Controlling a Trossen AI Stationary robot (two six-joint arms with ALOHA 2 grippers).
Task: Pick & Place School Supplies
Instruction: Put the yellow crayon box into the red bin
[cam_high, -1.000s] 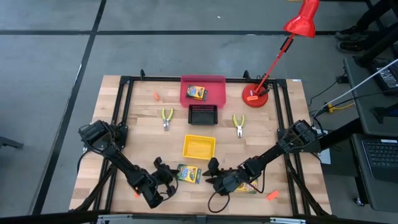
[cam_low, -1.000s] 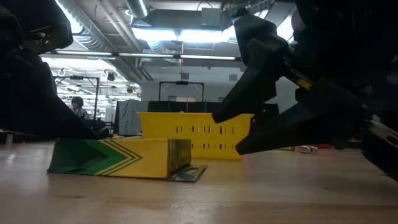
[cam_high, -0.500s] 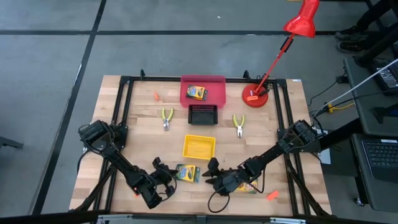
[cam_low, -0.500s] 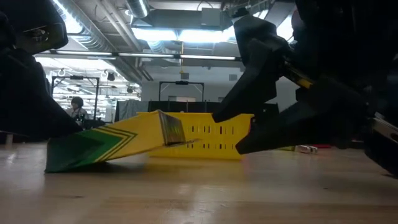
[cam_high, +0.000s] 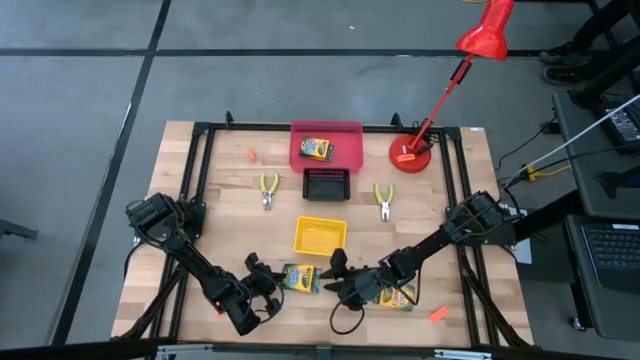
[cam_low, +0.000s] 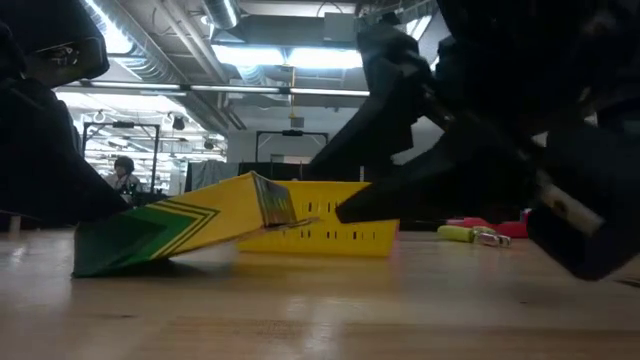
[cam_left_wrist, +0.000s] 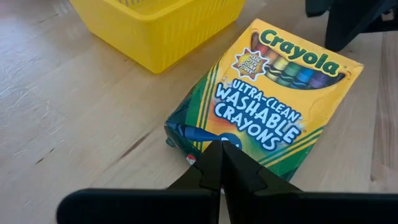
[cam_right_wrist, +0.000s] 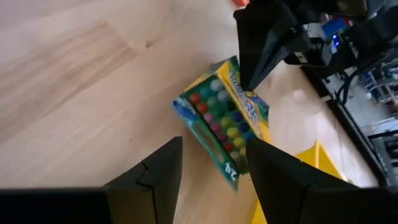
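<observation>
The left gripper (cam_high: 268, 290), fingers pressed together, tips a crayon box (cam_high: 301, 279) up at one end while the right gripper (cam_high: 335, 284), fingers spread, sits at its three o'clock.

This is a robotics lab or workshop in a large industrial hall. The low view looks past the table (cam_low: 300, 310) into an open room with bare ceiling ducts (cam_low: 150, 60), long strip lights (cam_low: 280, 55) and metal frames (cam_low: 290, 150), and a person (cam_low: 123, 172) at the left edge. From above, a grey concrete floor (cam_high: 80, 100) with dark lines surrounds the table, and a laptop (cam_high: 610, 245) and cables (cam_high: 535, 170) lie at the right.
</observation>
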